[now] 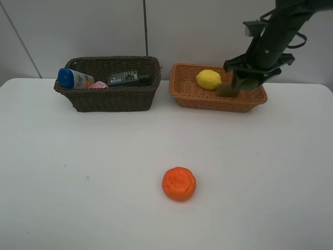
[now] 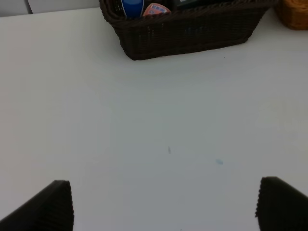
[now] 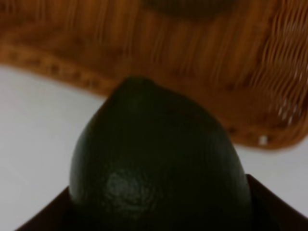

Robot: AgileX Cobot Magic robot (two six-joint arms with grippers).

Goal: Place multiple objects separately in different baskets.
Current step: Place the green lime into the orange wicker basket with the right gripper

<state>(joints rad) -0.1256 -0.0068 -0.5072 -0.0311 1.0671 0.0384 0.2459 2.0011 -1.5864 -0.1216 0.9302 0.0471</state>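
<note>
My right gripper is shut on the dark green fruit and holds it over the near right part of the light orange-tan basket. The yellow lemon lies in that basket, and a blurred brownish fruit, perhaps the kiwi, shows beside the gripper. The orange sits on the table at the front middle. The dark brown basket holds the white bottle with blue cap, the pink tube and the flat black case. My left gripper is open and empty above the table.
The white table runs from a grey wall at the back to the frame's front edge. The two baskets stand side by side at the back with a narrow gap between them. The left wrist view shows the dark basket ahead and a corner of the light basket.
</note>
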